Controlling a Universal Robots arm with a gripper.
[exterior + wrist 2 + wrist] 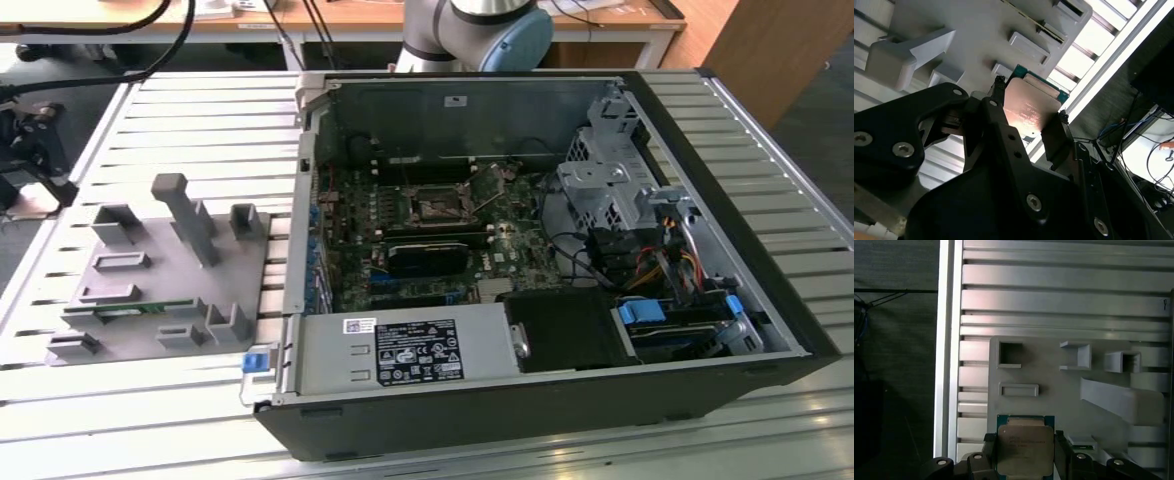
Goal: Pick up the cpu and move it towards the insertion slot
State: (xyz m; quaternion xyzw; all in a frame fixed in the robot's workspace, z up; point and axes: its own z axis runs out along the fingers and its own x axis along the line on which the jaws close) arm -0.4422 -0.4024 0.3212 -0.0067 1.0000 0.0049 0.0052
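Observation:
The cpu point(1030, 106) point(1024, 450) is a small square chip with a silvery metal top and a green rim. It sits between my gripper's point(1028, 117) point(1025, 456) black fingers point(1055, 137) point(1061, 455), which press on two opposite sides of it. Both wrist views show it over the grey fixture plate point(979, 30) point(1054, 370); it is lifted off the plate. The insertion slot point(438, 207) is a dark square socket with a shiny metal frame on the board inside the open computer case point(534, 400), to the exterior view's right of the fixture plate point(160, 270).
The fixture plate carries raised grey blocks and posts point(184, 215) and a thin green memory stick point(134, 310). Plate and case rest on a slatted metal table point(747, 130). The case wall point(304, 200) stands between plate and board. A black block point(430, 255) lies beside the socket. Cables point(641, 260) crowd the case's right.

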